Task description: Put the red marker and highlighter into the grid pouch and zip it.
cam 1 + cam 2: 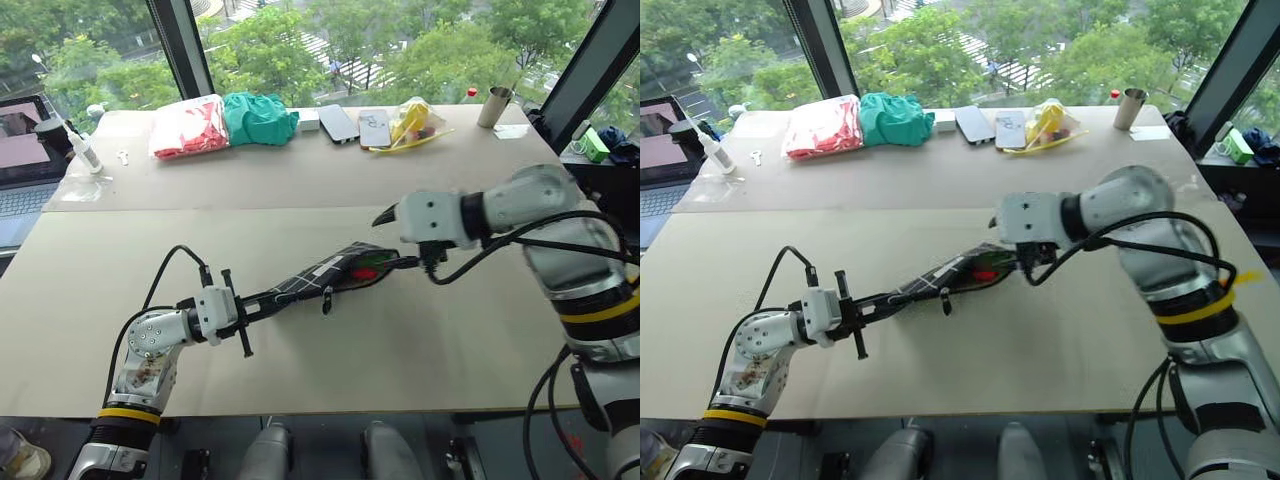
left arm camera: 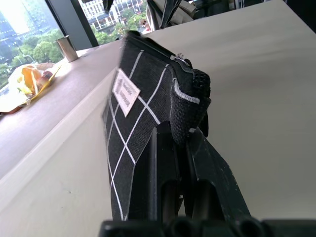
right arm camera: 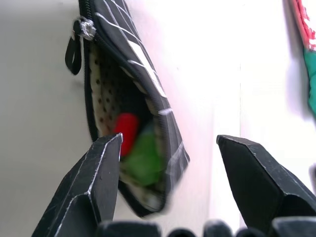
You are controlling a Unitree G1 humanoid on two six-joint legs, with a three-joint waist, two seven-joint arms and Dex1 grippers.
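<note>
Nearest you, at seven o'clock, your left end effector (image 1: pixel 262 303) pinches the grid pouch (image 1: pixel 325 277) by one end. Its unzipped mouth holds the red marker (image 3: pixel 126 132) and highlighter (image 3: pixel 142 157). Your right end effector (image 3: pixel 168 173) is spread, at two o'clock over the tabletop (image 1: pixel 420 350).

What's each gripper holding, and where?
Left gripper clamps the black white-gridded fabric pouch by its closed end. Right gripper is open, holding nothing.

Grid pouch (image 1: pixel 325 275) unzipped; red marker (image 3: pixel 126 132) & highlighter (image 3: pixel 143 155) inside.
</note>
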